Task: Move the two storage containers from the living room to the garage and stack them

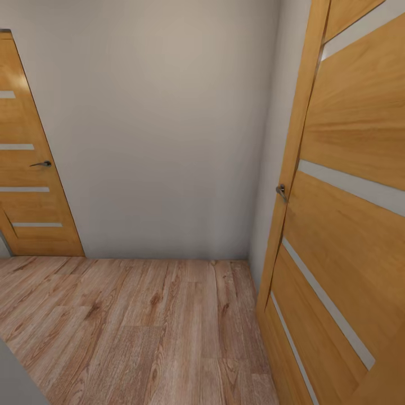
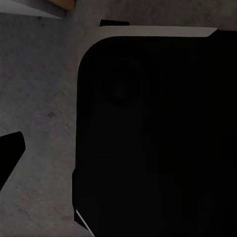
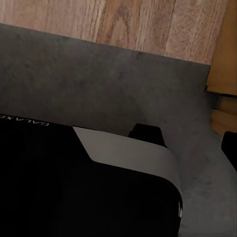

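The two storage containers are out of view. Dark grey concrete floor (image 2: pixel 39 79) lies beside my black base (image 2: pixel 158 138) in the left wrist view, and a dark finger (image 2: pixel 10 153) pokes in at the picture's edge. In the right wrist view the same floor (image 3: pixel 98 74) meets light wood planks (image 3: pixel 148 24) at a straight seam, with my base (image 3: pixel 74 192) below it and a dark finger (image 3: pixel 230 148) at the edge. Neither gripper's opening can be read, and nothing shows in either.
Ahead, a plain white wall (image 1: pixel 163 129) closes a narrow stretch of wood-plank flooring (image 1: pixel 140 326). A slatted wooden door (image 1: pixel 28 169) stands at the left. Another door (image 1: pixel 349 197) with a metal handle (image 1: pixel 281 191) stands very close on the right.
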Motion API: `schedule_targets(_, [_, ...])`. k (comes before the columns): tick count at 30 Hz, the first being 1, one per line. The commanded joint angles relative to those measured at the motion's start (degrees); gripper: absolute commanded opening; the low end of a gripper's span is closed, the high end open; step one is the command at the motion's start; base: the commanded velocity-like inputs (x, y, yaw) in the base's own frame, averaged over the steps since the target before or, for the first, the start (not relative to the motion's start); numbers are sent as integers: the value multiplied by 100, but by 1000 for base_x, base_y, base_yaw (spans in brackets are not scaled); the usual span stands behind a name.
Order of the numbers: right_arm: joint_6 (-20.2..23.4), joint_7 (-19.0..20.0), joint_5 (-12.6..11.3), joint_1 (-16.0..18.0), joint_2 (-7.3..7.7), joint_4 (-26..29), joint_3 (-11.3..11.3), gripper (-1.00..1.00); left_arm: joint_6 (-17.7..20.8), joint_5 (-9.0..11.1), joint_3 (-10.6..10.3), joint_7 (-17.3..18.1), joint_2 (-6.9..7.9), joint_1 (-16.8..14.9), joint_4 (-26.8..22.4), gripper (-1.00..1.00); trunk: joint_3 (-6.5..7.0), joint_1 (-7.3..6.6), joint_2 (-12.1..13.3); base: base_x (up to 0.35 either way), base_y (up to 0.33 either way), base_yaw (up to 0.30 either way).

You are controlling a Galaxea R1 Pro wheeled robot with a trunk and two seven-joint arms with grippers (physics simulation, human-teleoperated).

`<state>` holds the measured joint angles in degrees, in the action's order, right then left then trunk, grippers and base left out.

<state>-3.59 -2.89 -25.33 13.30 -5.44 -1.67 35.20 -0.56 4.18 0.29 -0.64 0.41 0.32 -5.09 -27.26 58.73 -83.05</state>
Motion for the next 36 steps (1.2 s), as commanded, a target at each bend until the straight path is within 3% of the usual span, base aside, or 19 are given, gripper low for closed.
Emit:
schedule_targets(1, [-24, -17, -50, 6, -4, -18, 46, 100, -6, 46, 1, -6, -1, 3, -9, 100, -5, 0, -3, 0, 0, 0])
schedule_targets(36, [69, -1, -51, 6, -1, -18, 43, 100, -6, 48, 6, -14, -6, 3, -9, 100, -5, 0, -3, 0, 0, 0])
